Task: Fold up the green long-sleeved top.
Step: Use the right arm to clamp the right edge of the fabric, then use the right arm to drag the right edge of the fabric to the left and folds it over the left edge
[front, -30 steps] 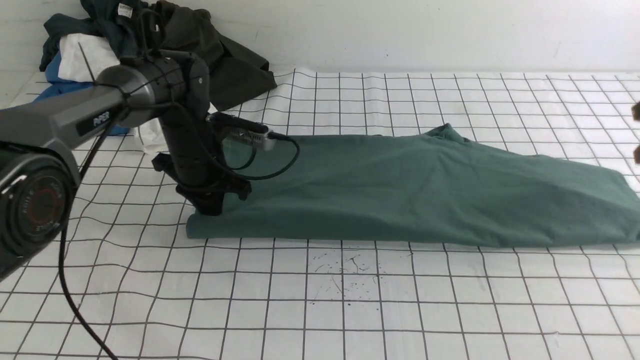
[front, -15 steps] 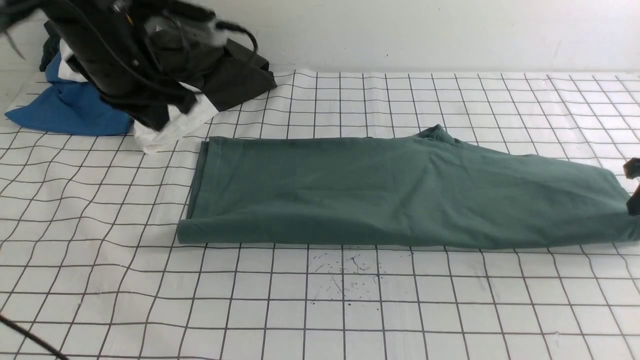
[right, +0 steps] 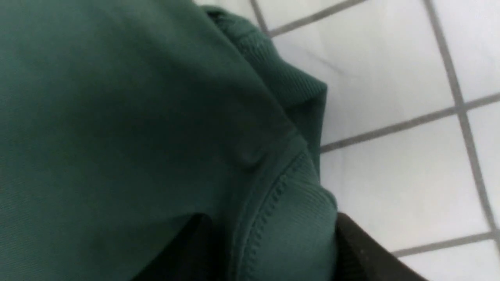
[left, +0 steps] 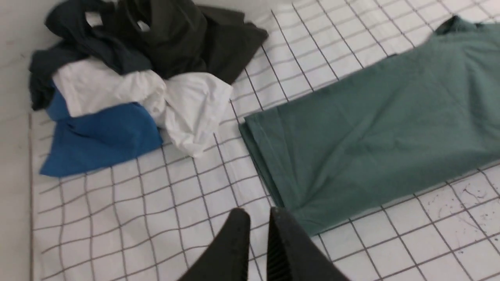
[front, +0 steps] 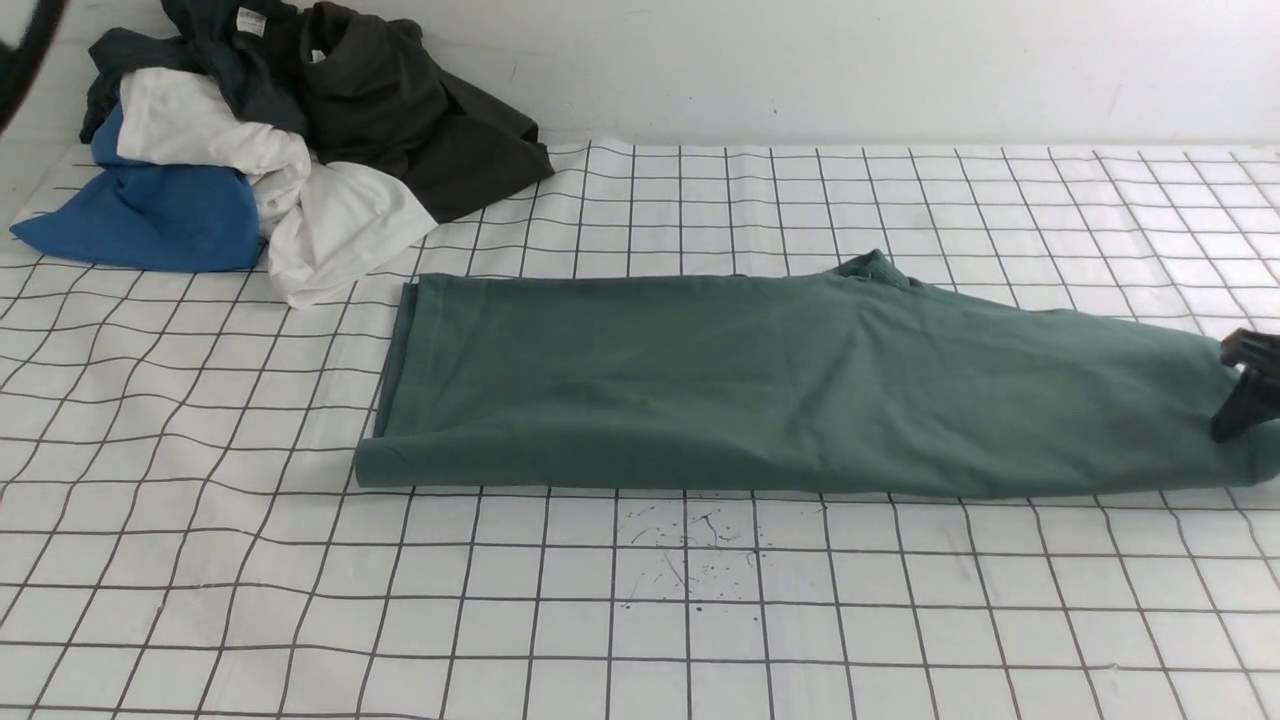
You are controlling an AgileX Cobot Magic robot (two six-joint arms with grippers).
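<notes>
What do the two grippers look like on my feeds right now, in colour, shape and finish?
The left gripper has two matte black fingers tapering to rounded tips, with fine ribbing on their inner faces. The right gripper shows as two black finger ends, blurred and close up; in the front view it is a small black shape at the frame edge. No markings are visible.

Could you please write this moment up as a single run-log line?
green long-sleeved top: folded into long strip on grid cloth | right gripper: straddling its right-end cuff edge | left gripper: shut, raised, empty
</notes>
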